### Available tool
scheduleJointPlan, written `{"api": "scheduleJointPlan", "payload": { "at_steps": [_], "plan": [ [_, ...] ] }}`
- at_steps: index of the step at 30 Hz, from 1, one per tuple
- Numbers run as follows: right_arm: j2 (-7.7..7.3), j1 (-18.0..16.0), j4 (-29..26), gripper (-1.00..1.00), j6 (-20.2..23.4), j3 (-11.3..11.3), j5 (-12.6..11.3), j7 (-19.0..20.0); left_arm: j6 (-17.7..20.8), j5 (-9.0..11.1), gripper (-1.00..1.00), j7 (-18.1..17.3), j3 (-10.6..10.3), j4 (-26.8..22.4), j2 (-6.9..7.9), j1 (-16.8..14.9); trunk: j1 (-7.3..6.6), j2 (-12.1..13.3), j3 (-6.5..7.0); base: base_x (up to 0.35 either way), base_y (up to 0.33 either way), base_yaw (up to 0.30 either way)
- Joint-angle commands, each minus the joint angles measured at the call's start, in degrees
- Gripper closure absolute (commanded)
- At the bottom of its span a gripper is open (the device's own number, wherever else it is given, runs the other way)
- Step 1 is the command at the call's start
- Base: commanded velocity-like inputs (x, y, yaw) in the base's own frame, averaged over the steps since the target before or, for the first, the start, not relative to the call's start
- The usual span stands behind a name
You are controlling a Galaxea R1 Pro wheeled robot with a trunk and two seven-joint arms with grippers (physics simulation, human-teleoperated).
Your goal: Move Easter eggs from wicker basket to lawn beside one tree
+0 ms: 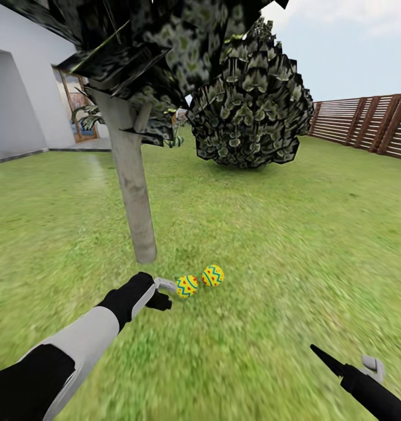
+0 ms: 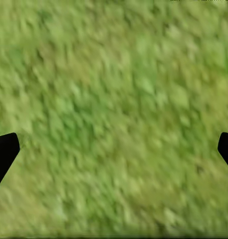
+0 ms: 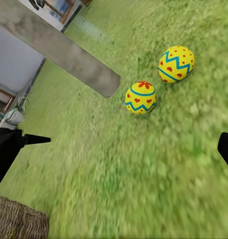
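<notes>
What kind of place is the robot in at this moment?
Most likely a house's back garden: a wide lawn, a tree with a pale trunk, a white house on one side and a brown slatted fence on the other.

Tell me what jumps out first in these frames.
Two Easter eggs, bright yellow with blue zigzags, lie side by side on the lawn just beside the pale grey trunk of the tree. The left gripper sits open over bare grass, holding nothing. Behind stand a dark leafy shrub and a brown slatted fence.
</notes>
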Motion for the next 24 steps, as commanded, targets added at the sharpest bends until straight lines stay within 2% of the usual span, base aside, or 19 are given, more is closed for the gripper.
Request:
{"api": "scheduleJointPlan", "payload": {
  "at_steps": [1,7,15,24],
  "plan": [
    [-0.01,0.0,0.0,-1.00,0.4,0.0,-0.3,0.0,0.2,0.4,-1.00,0.2,-0.4,0.0,0.03,-0.1,-0.03,0.0,0.25,0.000,0.000,0.121],
    [-0.01,0.0,0.0,-1.00,0.4,0.0,-0.2,-0.6,0.6,0.4,-1.00,0.3,-0.4,0.1,0.03,0.0,-0.18,0.1,2.01,0.000,0.000,0.138],
    [0.07,0.0,0.0,-1.00,0.4,0.2,-0.6,-3.5,0.7,0.4,-1.00,0.3,-0.4,0.1,0.03,0.0,-0.39,0.2,4.42,0.000,0.000,0.166],
    [0.11,0.0,0.0,-1.00,0.4,0.2,-0.2,-3.9,0.7,0.3,-1.00,0.3,-0.4,0.1,0.03,0.0,-0.62,0.3,7.12,0.000,0.000,0.193]
  ]
}}
